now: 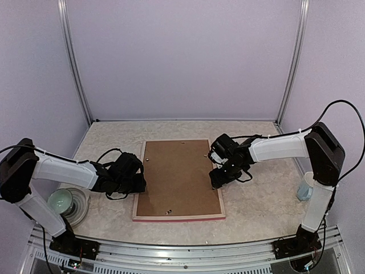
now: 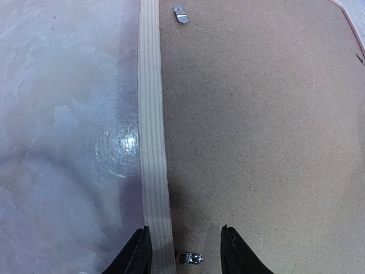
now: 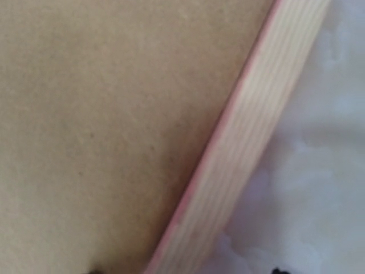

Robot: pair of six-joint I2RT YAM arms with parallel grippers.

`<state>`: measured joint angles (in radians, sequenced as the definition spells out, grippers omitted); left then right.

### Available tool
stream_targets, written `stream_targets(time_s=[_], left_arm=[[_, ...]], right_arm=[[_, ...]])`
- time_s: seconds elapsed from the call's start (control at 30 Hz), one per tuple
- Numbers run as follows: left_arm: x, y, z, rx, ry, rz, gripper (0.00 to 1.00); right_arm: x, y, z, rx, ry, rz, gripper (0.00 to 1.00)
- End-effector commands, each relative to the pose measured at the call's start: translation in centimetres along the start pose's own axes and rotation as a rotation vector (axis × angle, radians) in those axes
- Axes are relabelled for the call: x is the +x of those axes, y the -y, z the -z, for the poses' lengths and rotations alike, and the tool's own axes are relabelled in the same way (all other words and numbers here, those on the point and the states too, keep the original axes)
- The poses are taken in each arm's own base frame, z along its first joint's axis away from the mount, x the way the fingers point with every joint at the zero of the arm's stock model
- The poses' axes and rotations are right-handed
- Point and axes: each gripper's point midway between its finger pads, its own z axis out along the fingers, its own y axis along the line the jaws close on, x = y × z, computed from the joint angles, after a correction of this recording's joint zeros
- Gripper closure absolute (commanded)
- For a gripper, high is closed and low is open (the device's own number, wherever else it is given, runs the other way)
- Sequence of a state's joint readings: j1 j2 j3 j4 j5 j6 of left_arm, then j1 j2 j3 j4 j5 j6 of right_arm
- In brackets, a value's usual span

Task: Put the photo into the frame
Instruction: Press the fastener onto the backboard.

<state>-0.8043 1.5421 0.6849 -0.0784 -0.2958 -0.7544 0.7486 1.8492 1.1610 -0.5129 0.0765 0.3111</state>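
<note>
Frame (image 1: pixel 177 217), pale back uppermost, flat at the middle of the table (image 1: pixel 256 197), with brown backing board (image 1: pixel 177 177) seated inside its rails. Left gripper (image 2: pixel 182 251) at the left rail, jaws parted astride the pale wood and a small metal clip (image 2: pixel 190 258), clasping nothing. Right gripper (image 1: pixel 217 181) low over the right rail, dark tips likewise apart, one on either side of it.
</note>
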Motion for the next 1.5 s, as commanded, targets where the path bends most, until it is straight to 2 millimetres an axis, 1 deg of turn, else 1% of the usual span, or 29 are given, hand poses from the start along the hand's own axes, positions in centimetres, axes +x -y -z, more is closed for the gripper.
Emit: stream_targets(time_s=[0.0, 0.2, 0.37, 0.43, 0.47, 0.6, 0.67, 0.7, 0.77, 0.87, 0.9, 1.07, 1.17, 1.23, 1.33, 1.47], left_arm=[[1.9, -0.3, -0.6, -0.001, -0.058, -0.018, 0.58], [1.8, -0.3, -0.5, -0.003, -0.056, -0.015, 0.58], [1.9, -0.4, -0.6, -0.004, -0.057, -0.012, 0.58], [2.0, -0.4, -0.6, -0.007, -0.058, -0.014, 0.58], [2.0, -0.5, -0.6, -0.010, -0.059, -0.014, 0.58], [2.0, -0.6, -0.6, -0.011, -0.058, -0.011, 0.58], [2.0, -0.6, -0.6, -0.011, -0.058, -0.010, 0.58], [2.0, -0.5, -0.6, -0.010, -0.057, -0.010, 0.58], [2.0, -0.6, -0.6, -0.011, -0.058, -0.008, 0.58], [2.0, -0.5, -0.6, -0.009, -0.058, -0.006, 0.58], [2.0, -0.5, -0.6, -0.009, -0.058, -0.006, 0.58], [1.8, -0.6, -0.3, -0.009, -0.048, 0.001, 0.58], [1.6, -0.6, -0.2, -0.008, -0.042, 0.000, 0.58], [1.6, -0.5, -0.2, -0.008, -0.042, -0.002, 0.58], [1.6, -0.5, -0.3, -0.005, -0.044, -0.003, 0.58], [1.6, -0.4, -0.3, -0.002, -0.045, -0.003, 0.58]], right_arm=[[4.8, 2.2, 0.0, 0.117, -0.175, 0.059, 0.34], [5.3, 2.3, 0.4, 0.109, -0.182, 0.068, 0.38], [5.2, 1.0, -0.2, 0.039, -0.177, 0.079, 0.41], [5.2, 0.4, -0.4, 0.009, -0.181, 0.085, 0.45], [5.2, 0.1, -0.5, 0.001, -0.182, 0.090, 0.50], [4.6, -0.1, -0.3, -0.001, -0.171, 0.101, 0.61], [4.1, -0.1, -0.2, 0.002, -0.161, 0.106, 0.61], [3.8, -0.1, -0.1, 0.004, -0.153, 0.107, 0.60], [3.0, -0.1, 0.2, 0.009, -0.132, 0.099, 0.54], [1.8, 0.1, 0.7, 0.016, -0.098, 0.058, 0.40], [1.4, 0.1, 0.9, 0.011, -0.086, 0.036, 0.38], [0.8, -0.5, 1.3, -0.056, -0.044, -0.038, 0.36], [0.8, 0.0, 1.6, -0.029, -0.034, -0.048, 0.36], [0.3, 0.4, 2.1, -0.013, -0.013, -0.049, 0.36], [-0.3, -0.3, 2.8, -0.054, 0.016, -0.035, 0.36], [0.2, -1.2, 2.5, -0.102, -0.009, -0.006, 0.36]])
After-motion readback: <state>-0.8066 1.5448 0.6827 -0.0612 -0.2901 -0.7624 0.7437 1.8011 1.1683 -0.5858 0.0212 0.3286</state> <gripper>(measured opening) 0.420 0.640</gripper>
